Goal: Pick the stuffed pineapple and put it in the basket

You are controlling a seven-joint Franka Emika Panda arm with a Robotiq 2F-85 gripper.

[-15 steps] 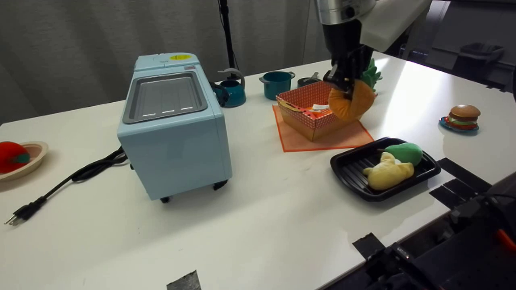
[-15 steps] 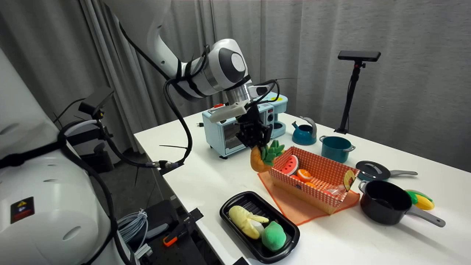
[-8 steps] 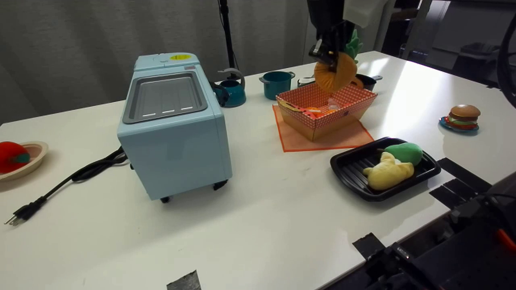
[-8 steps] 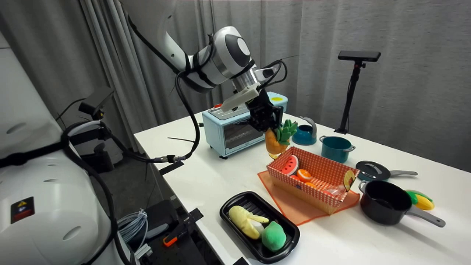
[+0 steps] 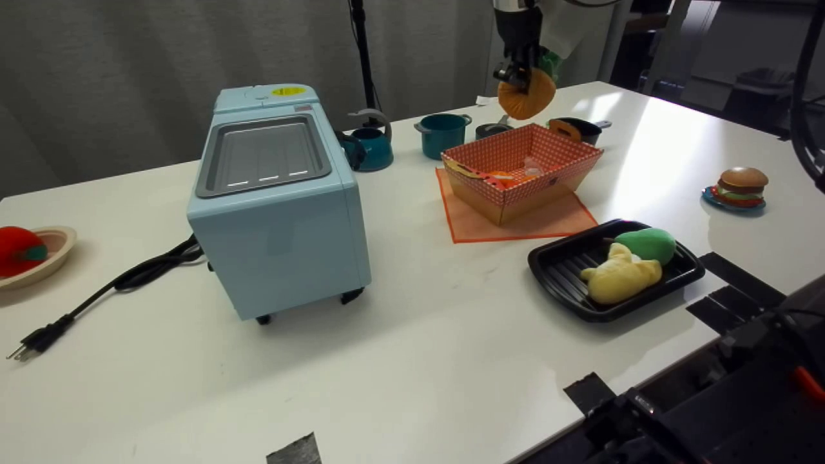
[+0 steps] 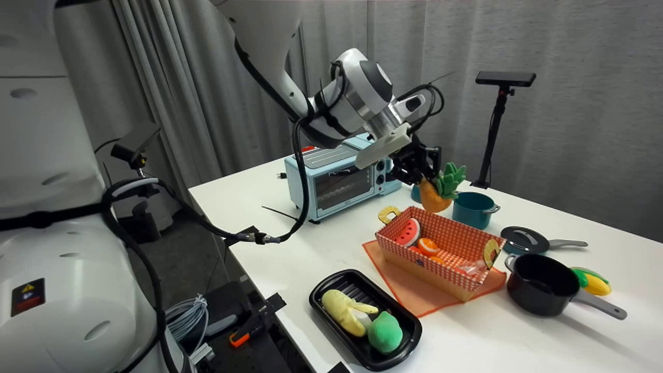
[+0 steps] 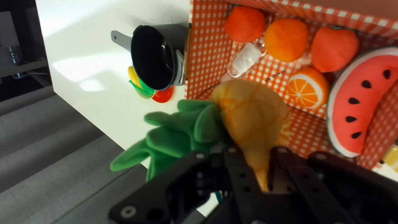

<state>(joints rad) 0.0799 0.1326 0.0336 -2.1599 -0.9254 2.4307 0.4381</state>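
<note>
The stuffed pineapple, an orange toy with green leaves, hangs in my gripper in both exterior views (image 5: 528, 100) (image 6: 434, 198) and in the wrist view (image 7: 253, 115). My gripper (image 7: 256, 152), also seen in both exterior views (image 5: 521, 76) (image 6: 426, 175), is shut on its orange body; the leaves stick out to one side. The basket (image 5: 538, 205) has red-and-white checked lining and also shows in an exterior view (image 6: 422, 274). The pineapple is in the air above the basket's rim. In the wrist view, the basket's checked wall (image 7: 206, 46) lies below and the pineapple hides part of the inside.
The basket holds a watermelon slice (image 7: 357, 99), an orange half (image 7: 306, 88) and other toy fruit. Around it stand a teal pot (image 6: 472, 210), a black pot (image 6: 541, 290), a lid (image 6: 523, 241), a black tray (image 5: 561, 283) with two soft toys, and a light-blue oven (image 5: 283, 251).
My gripper has carried the pineapple up and across, from beside the basket to above it, rightward in one exterior view and leftward in another. The basket and other objects have not moved.
</note>
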